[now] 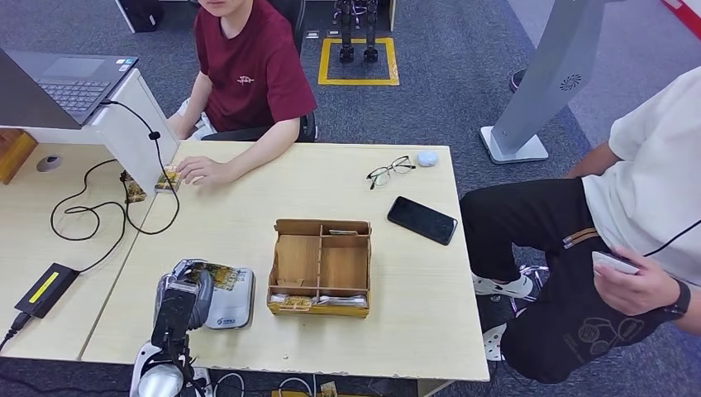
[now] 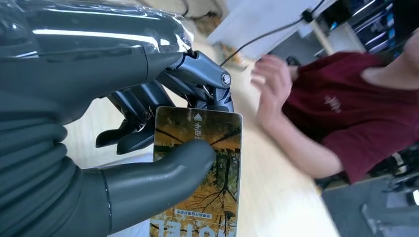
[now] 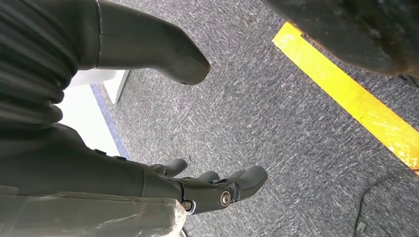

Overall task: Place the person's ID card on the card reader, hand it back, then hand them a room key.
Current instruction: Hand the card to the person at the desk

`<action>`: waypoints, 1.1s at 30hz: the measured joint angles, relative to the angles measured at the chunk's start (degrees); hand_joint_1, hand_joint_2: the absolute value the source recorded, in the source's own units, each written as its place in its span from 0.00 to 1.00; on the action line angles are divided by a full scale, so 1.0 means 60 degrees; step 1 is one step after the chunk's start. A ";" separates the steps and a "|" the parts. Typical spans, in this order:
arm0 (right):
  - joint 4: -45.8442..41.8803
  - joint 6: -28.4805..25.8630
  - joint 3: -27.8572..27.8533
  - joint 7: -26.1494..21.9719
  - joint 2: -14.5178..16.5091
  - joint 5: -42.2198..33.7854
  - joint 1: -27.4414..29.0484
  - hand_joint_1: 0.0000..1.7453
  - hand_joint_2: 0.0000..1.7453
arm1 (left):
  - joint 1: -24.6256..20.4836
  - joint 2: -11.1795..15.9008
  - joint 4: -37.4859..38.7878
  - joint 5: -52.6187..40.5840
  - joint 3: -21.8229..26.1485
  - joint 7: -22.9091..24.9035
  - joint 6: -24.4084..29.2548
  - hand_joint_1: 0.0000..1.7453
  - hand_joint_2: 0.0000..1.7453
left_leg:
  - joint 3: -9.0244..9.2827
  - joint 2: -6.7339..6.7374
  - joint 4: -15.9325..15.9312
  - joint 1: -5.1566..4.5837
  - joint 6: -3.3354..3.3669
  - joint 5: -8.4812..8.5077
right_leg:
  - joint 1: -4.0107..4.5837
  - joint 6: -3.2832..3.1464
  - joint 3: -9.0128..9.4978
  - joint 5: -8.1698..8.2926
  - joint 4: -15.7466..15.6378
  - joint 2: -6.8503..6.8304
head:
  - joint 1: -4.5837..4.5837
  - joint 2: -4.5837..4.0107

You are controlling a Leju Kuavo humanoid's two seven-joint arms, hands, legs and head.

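- Head view: left hand (image 1: 183, 291) pinches yellow-brown tree-print card (image 1: 216, 274) thumb against fingers, over white flat card reader (image 1: 232, 308).
- Open wooden divided box (image 1: 320, 267) beside reader; cards lie in its front slot.
- Right hand (image 3: 163, 123) hangs above grey carpet (image 3: 276, 128), fingers apart, empty.

The room key card (image 2: 197, 173), printed with a yellow-brown tree scene and white lettering, is pinched between thumb and fingers of the left hand (image 1: 183, 298). It sits just above the pale grey card reader (image 1: 232, 308), which lies flat immediately left of the wooden box (image 1: 321, 266).
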 joint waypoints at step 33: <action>-0.0235 0.0602 0.0481 0.0243 -0.0064 0.0589 -0.0369 0.00 1.00 | -0.1944 -0.1428 0.0363 -0.7226 0.3078 -0.3525 0.3480 1.00 1.00 | -0.0011 0.0008 0.0002 0.0000 -0.0001 0.0009 | 0.0000 -0.0007 -0.0017 0.0022 0.0000 0.0014 | -0.0006 0.0000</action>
